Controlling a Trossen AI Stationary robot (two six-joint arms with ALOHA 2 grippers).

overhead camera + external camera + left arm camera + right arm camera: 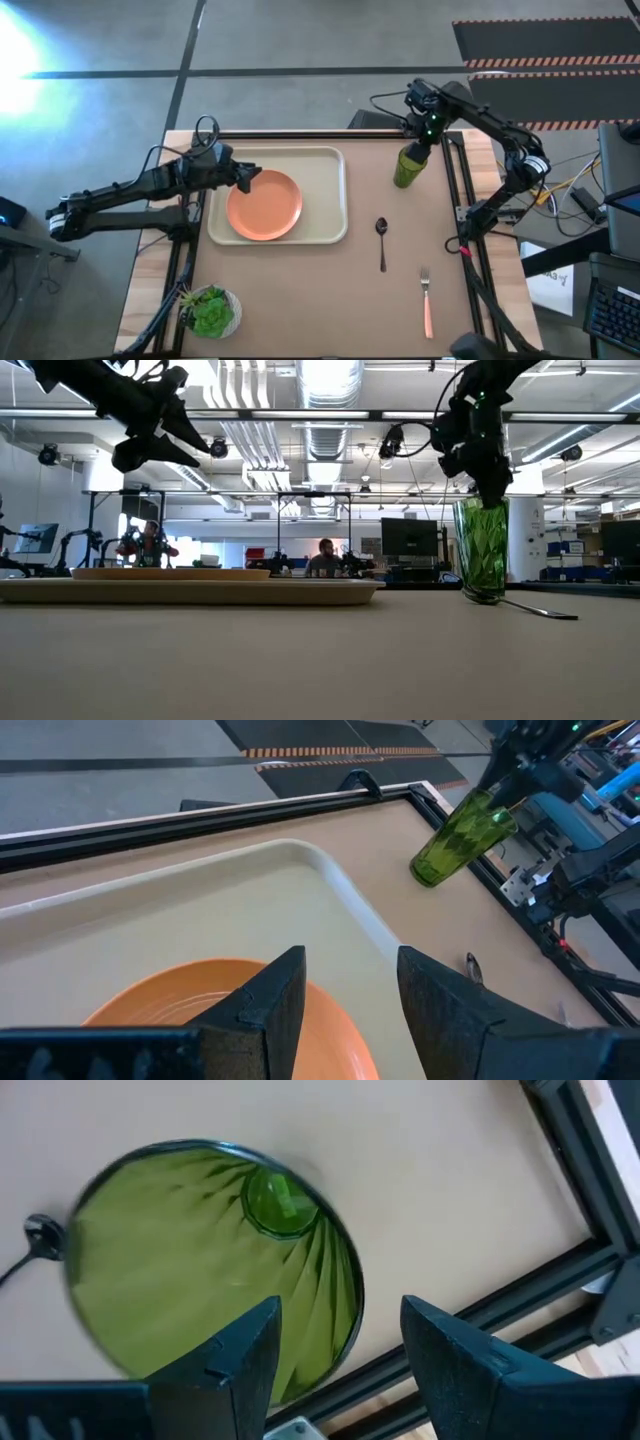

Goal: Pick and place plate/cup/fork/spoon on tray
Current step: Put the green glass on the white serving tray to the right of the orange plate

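The orange plate lies flat on the cream tray at the far left. My left gripper is open and empty above the plate's far left edge. The green cup stands upright on its base on the table at the far right. My right gripper is open and points down at the cup's rim, one finger over the cup's inside and one outside its wall. The dark spoon and the pink-handled fork lie flat on the table, nearer than the cup.
A white bowl of green leaves stands at the near left corner. A black metal frame runs along the table's right edge close to the cup. The tray's right third is bare. People sit in the room beyond the table.
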